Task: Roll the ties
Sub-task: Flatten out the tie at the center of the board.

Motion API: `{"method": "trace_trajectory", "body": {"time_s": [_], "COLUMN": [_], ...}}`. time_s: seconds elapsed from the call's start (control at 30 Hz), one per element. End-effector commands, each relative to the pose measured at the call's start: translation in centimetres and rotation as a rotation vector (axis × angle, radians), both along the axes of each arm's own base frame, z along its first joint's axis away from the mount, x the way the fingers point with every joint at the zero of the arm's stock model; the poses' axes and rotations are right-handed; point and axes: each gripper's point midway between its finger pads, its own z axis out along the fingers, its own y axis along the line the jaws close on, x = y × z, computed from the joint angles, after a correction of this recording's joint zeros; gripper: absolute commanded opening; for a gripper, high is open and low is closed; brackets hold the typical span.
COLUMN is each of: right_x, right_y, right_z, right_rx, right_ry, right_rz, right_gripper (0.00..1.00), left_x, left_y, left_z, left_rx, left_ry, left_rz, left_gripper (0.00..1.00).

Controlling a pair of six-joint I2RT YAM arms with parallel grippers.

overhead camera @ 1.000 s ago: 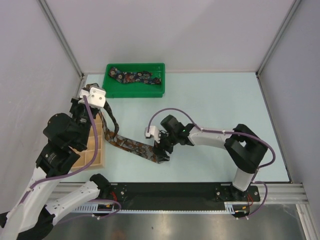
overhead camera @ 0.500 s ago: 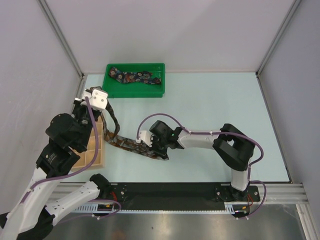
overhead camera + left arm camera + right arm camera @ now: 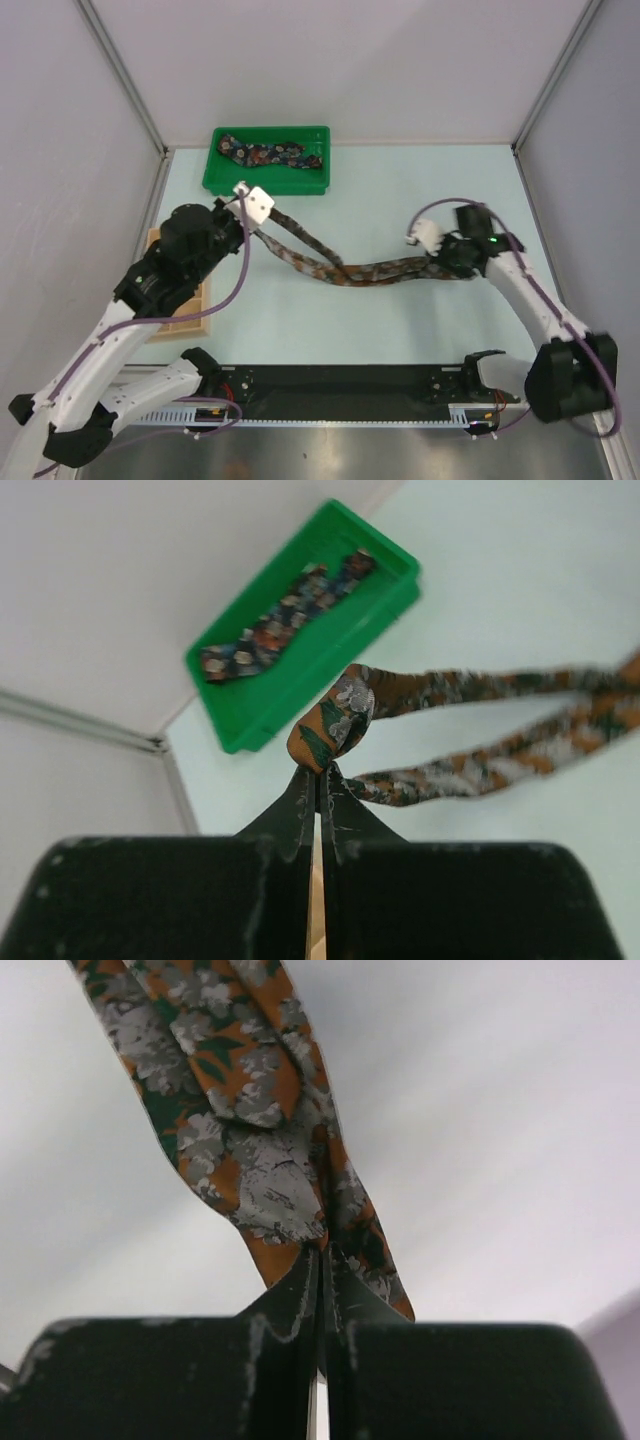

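- Pale mint table (image 3: 400, 190) fills the floor of a cell with plain grey-white walls and metal posts in the far corners.
- At the far left of the table sits a green tray (image 3: 265, 187). A dark floral tie (image 3: 275, 155) lies crumpled along its floor.
- The left wrist view shows the same green tray (image 3: 300, 695) behind the fingers, with the dark floral tie (image 3: 285, 620) inside it.
- A tan wooden box (image 3: 190, 318) rests at the left edge of the table, mostly hidden under the left arm.
- The rust-brown tie (image 3: 350, 270) spans the middle of the table, strung between the two grippers and sagging at its centre. Whether it touches the table there cannot be told.
- The left gripper (image 3: 258, 215) is above the table just in front of the tray. Its jaws are clenched on a folded end of the rust-brown tie (image 3: 340, 715).
- In the wrist view, two strands run away to the right from the left gripper (image 3: 318, 775).
- The right gripper (image 3: 443, 262) is well apart on the right side of the table. It is clamped on the other end of the tie.
- Seen from the right wrist, the right gripper (image 3: 322, 1255) has its jaws pressed together, with the orange, green and grey fabric (image 3: 240, 1150) bunched between the tips.
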Motion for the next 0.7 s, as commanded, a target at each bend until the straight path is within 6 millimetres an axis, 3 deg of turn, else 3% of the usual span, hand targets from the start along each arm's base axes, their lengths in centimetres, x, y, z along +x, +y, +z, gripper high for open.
{"method": "trace_trajectory", "body": {"time_s": [0.0, 0.03, 0.07, 0.17, 0.2, 0.23, 0.3, 0.33, 0.47, 0.53, 0.57, 0.6, 0.67], "right_x": [-5.1, -5.5, -6.8, -7.8, -7.9, -7.5, -7.5, -7.4, -8.7, -9.0, -9.0, -9.2, -9.2], "right_y": [-12.2, -13.9, -17.0, -20.5, -21.0, -21.3, -21.5, -21.3, -19.4, -19.0, -19.0, -18.9, -19.3], "right_z": [-0.5, -0.7, -0.8, -1.6, -1.8, -2.2, -2.6, -2.8, -4.1, -4.4, -4.5, -4.7, -4.9], "right_rx": [-0.217, -0.266, -0.259, -0.237, -0.221, -0.190, -0.151, -0.132, -0.082, -0.095, -0.102, -0.106, -0.127], "right_ry": [0.061, 0.049, 0.067, 0.109, 0.123, 0.144, 0.166, 0.173, 0.218, 0.223, 0.218, 0.222, 0.223], "right_rz": [0.103, 0.183, 0.092, 0.042, 0.025, 0.010, -0.034, -0.035, -0.008, 0.017, 0.021, 0.028, 0.027], "right_gripper": [0.00, 0.00, 0.00, 0.00, 0.00, 0.00, 0.00, 0.00, 0.00, 0.00, 0.00, 0.00, 0.00], "left_x": [-0.7, -0.9, -0.9, -2.4, -2.9, -3.4, -3.2, -3.7, -4.1, -4.9, -5.2, -6.2, -6.3], "left_y": [-3.4, -3.8, -4.2, -5.0, -5.1, -5.0, -4.8, -4.1, -2.7, -1.8, -1.4, -1.1, -0.8], "left_z": [-6.0, -8.1, -9.4, -13.9, -14.8, -17.3, -18.8, -21.5, -26.0, -28.0, -28.4, -29.0, -28.5], "left_rx": [-0.017, -0.001, 0.012, 0.066, 0.075, 0.116, 0.133, 0.185, 0.294, 0.349, 0.361, 0.369, 0.346], "left_ry": [0.209, 0.259, 0.294, 0.373, 0.375, 0.394, 0.357, 0.383, 0.401, 0.431, 0.444, 0.487, 0.499], "left_rz": [-0.130, -0.147, -0.159, -0.263, -0.296, -0.327, -0.334, -0.338, -0.346, -0.361, -0.363, -0.388, -0.386], "left_gripper": [0.00, 0.00, 0.00, 0.00, 0.00, 0.01, 0.04, 0.04, 0.07, 0.28, 0.47, 0.54, 0.67]}}
